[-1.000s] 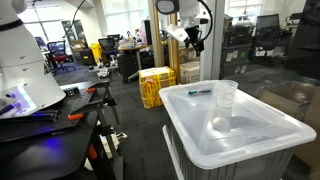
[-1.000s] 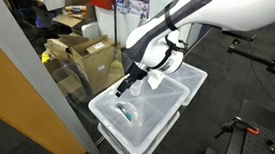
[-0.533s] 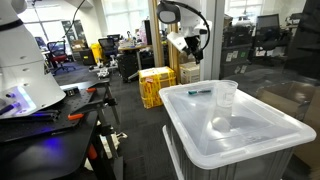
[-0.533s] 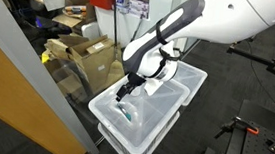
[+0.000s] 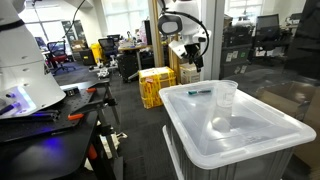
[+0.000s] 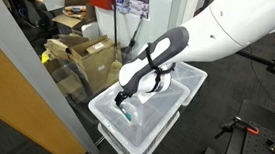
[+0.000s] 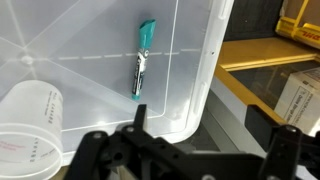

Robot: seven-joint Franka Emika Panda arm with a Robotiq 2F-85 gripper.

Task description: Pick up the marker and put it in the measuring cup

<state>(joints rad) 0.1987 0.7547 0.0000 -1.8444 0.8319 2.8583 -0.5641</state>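
The jaws stand spread and empty in the wrist view, hanging over the marker [image 7: 143,60], which lies flat on the bench [image 7: 90,30] close to its edge, near the measuring cup [image 7: 30,112] but apart from it. The marker looks light, stiff and smooth, so it may well roll or skid on the slick plastic. Pinching across the middle of the dark barrel seems the safest hold.

Marker [image 7: 141,66], teal cap uppermost, lies flat on the bench [image 7: 90,40], here a translucent white bin lid. The clear measuring cup [image 7: 28,120] stands at lower left, apart from the marker. The gripper [image 7: 203,148] enters from below, its dark fingers [image 7: 96,150] spread wide.
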